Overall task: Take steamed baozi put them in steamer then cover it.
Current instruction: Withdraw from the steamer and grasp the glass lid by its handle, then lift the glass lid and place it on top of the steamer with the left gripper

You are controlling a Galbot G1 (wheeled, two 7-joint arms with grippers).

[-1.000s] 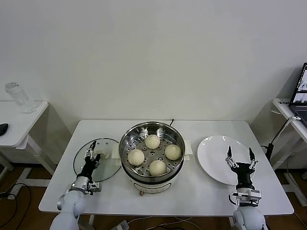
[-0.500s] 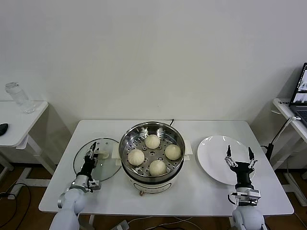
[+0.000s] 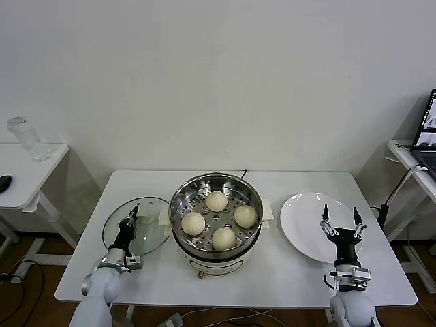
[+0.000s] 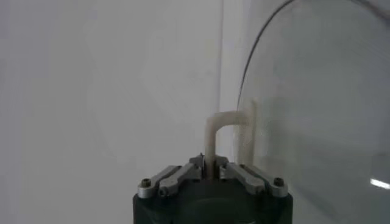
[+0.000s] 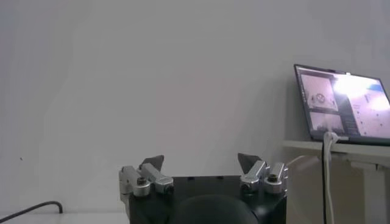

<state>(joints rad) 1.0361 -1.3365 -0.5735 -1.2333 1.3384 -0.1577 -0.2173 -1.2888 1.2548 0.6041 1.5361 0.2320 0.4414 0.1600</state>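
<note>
Your left gripper point(image 3: 129, 223) sits over the cover point(image 3: 136, 225), close to the table's point(image 3: 286, 279) left edge, with the steamer's point(image 3: 216, 212) wall just beside the lid on the inner side. The jaws are pinched together on the cover's cream-white handle point(image 4: 226, 135); in the left wrist view the arched plastic handle rises straight out from between the closed fingers point(image 4: 183, 175), and the clear glass dome with its thin metal rim curves away beyond it. The lid lies flat, its outer edge near the table's left border.

The steamer is a shiny round steel pot on a white base, uncovered, its perforated tray carrying all four steamed baozi point(image 3: 217, 219), smooth and pale, spaced in a ring. It lies to the inner side of the closed jaws, nearly touching the lid.

Your right gripper point(image 3: 340, 223) hangs above the near part of the flat white plate point(image 3: 306, 214), fingers spread wide and holding nothing, well apart from the steamer. Bare tabletop lies in front of the pot.
</note>
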